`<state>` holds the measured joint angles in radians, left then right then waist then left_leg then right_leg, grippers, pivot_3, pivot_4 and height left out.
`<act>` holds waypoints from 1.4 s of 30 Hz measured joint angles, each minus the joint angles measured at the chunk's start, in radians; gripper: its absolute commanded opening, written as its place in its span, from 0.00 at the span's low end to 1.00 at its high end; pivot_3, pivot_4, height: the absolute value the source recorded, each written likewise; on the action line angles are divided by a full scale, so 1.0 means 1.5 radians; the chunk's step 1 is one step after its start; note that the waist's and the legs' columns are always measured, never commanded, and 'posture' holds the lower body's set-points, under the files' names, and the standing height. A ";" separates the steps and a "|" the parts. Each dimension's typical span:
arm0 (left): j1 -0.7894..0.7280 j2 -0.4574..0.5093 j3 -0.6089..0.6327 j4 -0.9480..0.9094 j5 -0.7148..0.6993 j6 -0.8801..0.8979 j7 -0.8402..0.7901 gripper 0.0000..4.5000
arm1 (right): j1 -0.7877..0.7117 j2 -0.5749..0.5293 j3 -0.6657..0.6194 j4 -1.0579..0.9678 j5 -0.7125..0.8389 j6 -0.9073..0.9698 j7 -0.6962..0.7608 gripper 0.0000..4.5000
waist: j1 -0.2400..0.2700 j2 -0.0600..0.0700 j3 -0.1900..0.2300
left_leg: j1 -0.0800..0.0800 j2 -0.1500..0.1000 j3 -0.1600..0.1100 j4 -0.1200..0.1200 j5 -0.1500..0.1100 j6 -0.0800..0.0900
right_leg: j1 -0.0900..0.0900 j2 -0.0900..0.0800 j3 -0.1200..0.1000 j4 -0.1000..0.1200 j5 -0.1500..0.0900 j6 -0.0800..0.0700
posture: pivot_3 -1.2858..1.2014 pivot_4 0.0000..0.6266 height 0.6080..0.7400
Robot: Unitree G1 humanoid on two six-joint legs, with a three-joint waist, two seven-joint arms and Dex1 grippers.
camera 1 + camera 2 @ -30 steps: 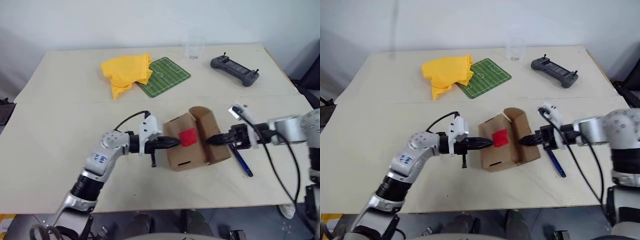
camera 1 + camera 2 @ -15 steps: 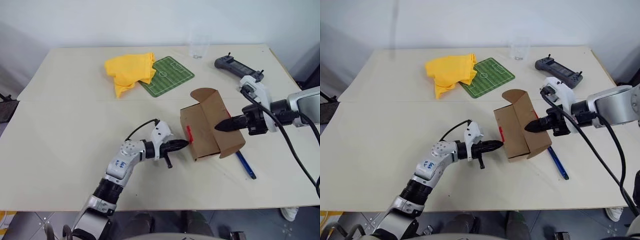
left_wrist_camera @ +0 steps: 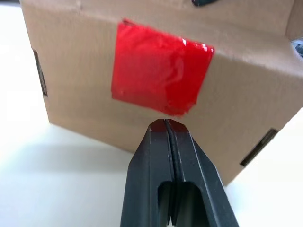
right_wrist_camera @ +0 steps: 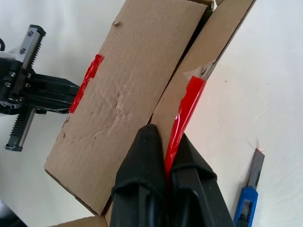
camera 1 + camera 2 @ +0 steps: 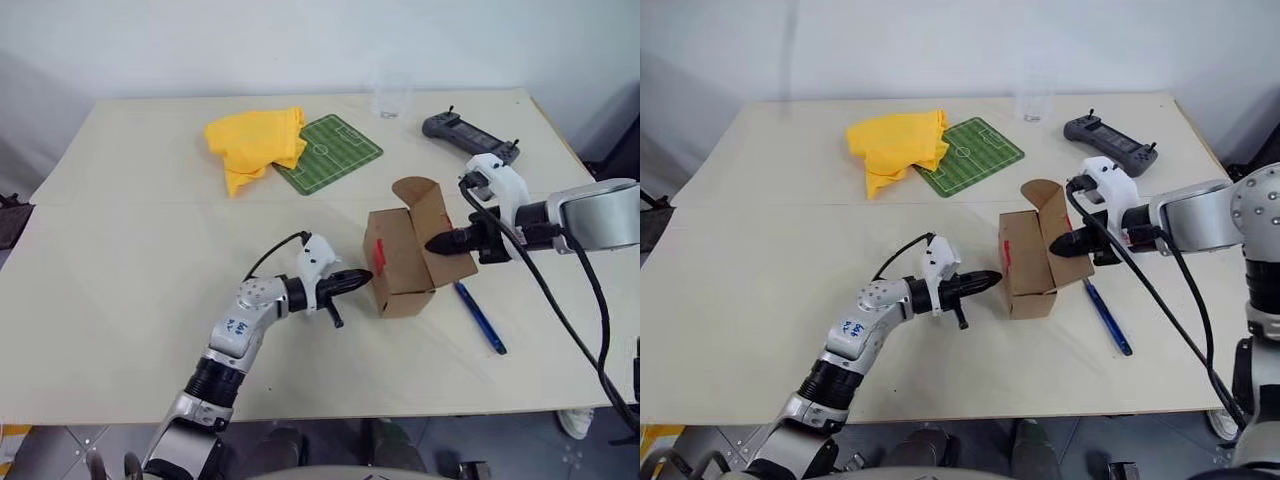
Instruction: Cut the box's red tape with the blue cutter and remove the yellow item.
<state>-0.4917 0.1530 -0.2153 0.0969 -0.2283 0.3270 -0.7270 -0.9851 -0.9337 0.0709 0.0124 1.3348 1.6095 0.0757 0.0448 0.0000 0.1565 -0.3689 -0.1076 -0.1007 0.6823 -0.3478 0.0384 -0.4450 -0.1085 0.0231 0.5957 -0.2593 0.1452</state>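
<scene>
Bracing the box (image 5: 398,262), our left end effector (image 3: 165,124) is pressed together against the red tape (image 3: 160,75); our right end effector (image 4: 166,142) pinches tape, so next we tug the flap open.

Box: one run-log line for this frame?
box: tipped on table | left gripper: shut, at red tape | right gripper: shut on flap | blue cutter: on table

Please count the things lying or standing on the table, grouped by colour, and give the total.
Yellow: 1, the crumpled yellow cloth
Green: 1, the green football-field mat
Brown: 1, the brown cardboard box, with red tape
Blue: 1, the slim blue cutter
Grey: 1, the dark grey handheld controller
Clear: 1, the transparent cup
Total: 6
</scene>
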 measured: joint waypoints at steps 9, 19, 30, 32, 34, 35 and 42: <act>-0.002 0.044 0.014 -0.026 -0.038 0.042 -0.044 0.00 | -0.033 0.053 0.015 0.035 -0.063 0.000 -0.001 0.01 | -0.016 -0.003 -0.002 | 0.001 0.000 0.000 0.000 0.002 -0.001 | 0.000 0.000 0.001 0.002 0.002 -0.001 | 0.52 0.24 1.00; -0.108 0.073 0.062 -0.098 -0.160 0.111 -0.143 0.00 | -0.032 0.072 -0.002 0.033 -0.093 0.000 -0.004 0.01 | -0.012 -0.004 -0.002 | 0.001 -0.001 0.000 0.000 0.004 0.000 | 0.001 0.000 0.003 -0.001 0.005 -0.001 | 0.52 0.24 1.00; -0.156 0.022 0.004 0.107 -0.002 -0.067 -0.078 0.00 | -0.012 0.074 -0.010 -0.002 -0.093 -0.009 -0.003 0.01 | -0.013 -0.003 -0.002 | 0.000 0.001 0.001 -0.002 0.004 -0.002 | 0.000 0.003 0.003 -0.002 0.005 -0.001 | 0.52 0.24 1.00; -0.156 0.024 0.001 0.110 0.003 -0.081 -0.082 0.00 | -0.007 0.069 -0.010 -0.012 -0.093 -0.011 0.001 0.01 | -0.013 -0.003 -0.002 | 0.000 0.001 0.000 -0.002 0.004 -0.002 | 0.000 0.002 0.004 -0.002 0.005 -0.001 | 0.52 0.24 1.00; -0.156 0.024 0.000 0.110 0.005 -0.082 -0.089 0.00 | -0.004 0.064 -0.010 -0.021 -0.093 -0.011 0.006 0.01 | -0.012 -0.003 -0.002 | 0.000 0.001 0.000 -0.002 0.004 -0.002 | 0.000 0.002 0.004 -0.002 0.005 -0.001 | 0.52 0.24 1.00; -0.156 0.026 -0.002 0.109 0.007 -0.082 -0.094 0.00 | -0.002 0.058 -0.009 -0.029 -0.091 -0.012 0.013 0.01 | -0.012 -0.003 -0.002 | 0.000 0.001 0.000 -0.002 0.004 -0.002 | 0.000 0.002 0.004 -0.002 0.005 -0.001 | 0.52 0.24 1.00; -0.140 0.083 -0.006 0.072 0.012 -0.044 -0.121 0.00 | 0.007 -0.009 0.006 -0.067 -0.078 -0.012 0.083 0.01 | -0.011 -0.003 -0.002 | -0.001 0.001 -0.001 -0.005 0.004 -0.001 | 0.000 0.002 0.004 -0.003 0.005 -0.001 | 0.52 0.24 1.00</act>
<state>-0.7016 0.2770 -0.2248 0.2053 -0.2096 0.2616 -0.9089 -0.9747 -0.9467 0.0792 -0.0886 1.2172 1.5914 0.1997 0.0287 -0.0050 0.1532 -0.3706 -0.1063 -0.1016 0.6754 -0.3418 0.0367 -0.4456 -0.1053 0.0289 0.5916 -0.2513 0.1437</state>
